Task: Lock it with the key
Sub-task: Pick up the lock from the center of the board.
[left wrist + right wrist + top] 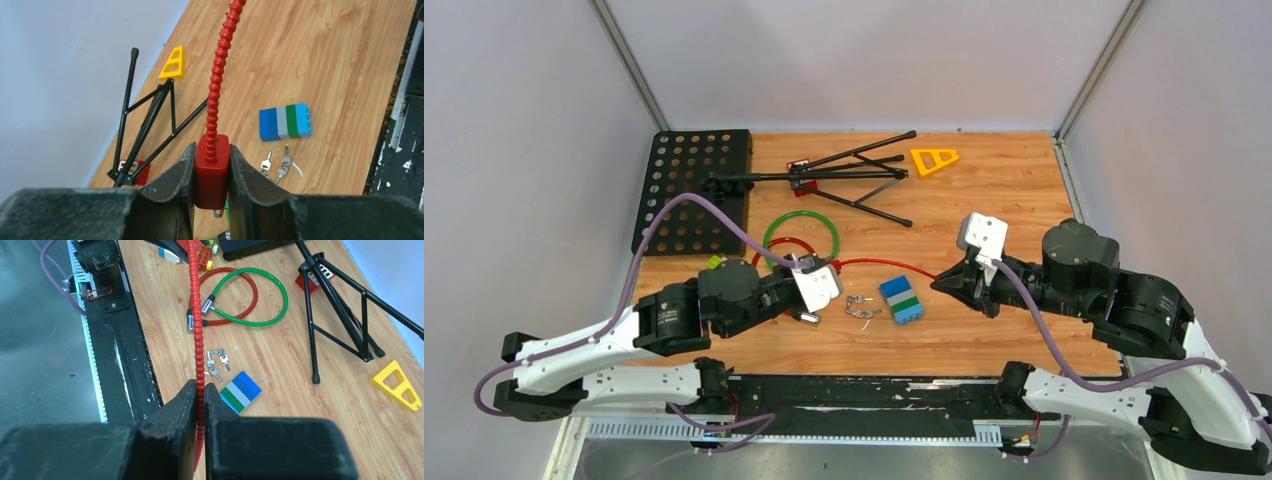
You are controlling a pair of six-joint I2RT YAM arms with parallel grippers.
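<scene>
The lock is a red block (212,172) with a red ribbed cable (220,75) running out of its top. My left gripper (212,160) is shut on the block and holds it upright above the wood. From there the cable (884,263) stretches right to my right gripper (944,283). In the right wrist view the cable (197,315) passes between the right gripper's (200,390) jaws, which are shut on it. A small bunch of silver keys (861,307) lies flat on the table between the two grippers, with neither gripper touching it. The keys (277,165) also show just right of the left fingers.
A blue, grey and green brick block (902,299) lies right of the keys. A green cable lock (250,300) and a red loop lie behind them. A black folded stand (844,175), a perforated black plate (692,185) and a yellow triangle (934,160) sit at the back.
</scene>
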